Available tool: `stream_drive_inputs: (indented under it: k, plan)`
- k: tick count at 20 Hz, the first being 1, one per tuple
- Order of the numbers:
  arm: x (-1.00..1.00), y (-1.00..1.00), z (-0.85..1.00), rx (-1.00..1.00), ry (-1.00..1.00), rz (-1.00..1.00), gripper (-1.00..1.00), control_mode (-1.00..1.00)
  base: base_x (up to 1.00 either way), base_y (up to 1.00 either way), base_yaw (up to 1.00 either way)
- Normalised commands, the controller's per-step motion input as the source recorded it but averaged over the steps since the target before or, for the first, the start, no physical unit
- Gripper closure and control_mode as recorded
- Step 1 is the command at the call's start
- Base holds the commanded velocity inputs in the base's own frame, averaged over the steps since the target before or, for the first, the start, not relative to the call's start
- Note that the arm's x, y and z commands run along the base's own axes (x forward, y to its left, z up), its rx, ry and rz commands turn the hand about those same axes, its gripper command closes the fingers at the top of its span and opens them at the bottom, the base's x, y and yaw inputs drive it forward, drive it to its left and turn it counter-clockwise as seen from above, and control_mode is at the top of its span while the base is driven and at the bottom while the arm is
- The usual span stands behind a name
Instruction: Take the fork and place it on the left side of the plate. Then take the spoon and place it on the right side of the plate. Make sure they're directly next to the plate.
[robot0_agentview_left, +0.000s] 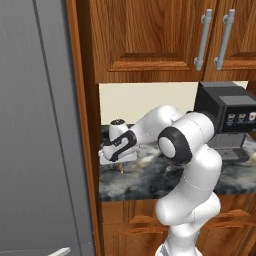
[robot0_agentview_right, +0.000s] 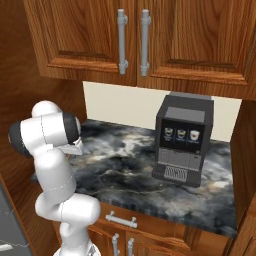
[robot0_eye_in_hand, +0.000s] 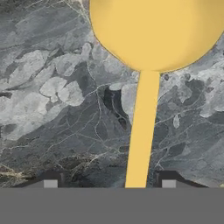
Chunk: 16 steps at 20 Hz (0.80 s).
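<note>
Pincer: your tips stand apart on either side of the spoon handle; grip cannot be told
Spoon: yellow bowl ahead of the tips, over the dark marbled worktop
Arm: you see it low at the worktop's left end, coffee machine well apart

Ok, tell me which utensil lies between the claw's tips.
The spoon: round yellow bowl, yellow handle running between the claw's two tips, above the marble counter. It has no silver prongs.

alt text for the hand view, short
A yellow-gold spoon runs up the middle of the picture, handle rising between the two dark fingers at the bottom and the round bowl filling the top. Behind it is a dark grey marbled counter.
</note>
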Motion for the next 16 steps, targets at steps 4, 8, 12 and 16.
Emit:
stream_drive_inputs:
  k: [4,8,12,16]
  plan:
    - [0.00,-0.01,-0.35,0.01,-0.07,0.00,1.00,-1.00,0.00,0.00,0.00]
    - [-0.06,-0.28,-0.27,0.08,-0.10,0.00,1.00,-1.00,0.00,0.00,0.00]
    - [-0.13,-0.47,-0.11,0.10,-0.05,-0.02,1.00,-1.00,0.00,0.00,0.00]
    - [-0.08,-0.46,0.00,0.10,0.00,-0.04,1.00,-1.00,0.00,0.00,0.00]
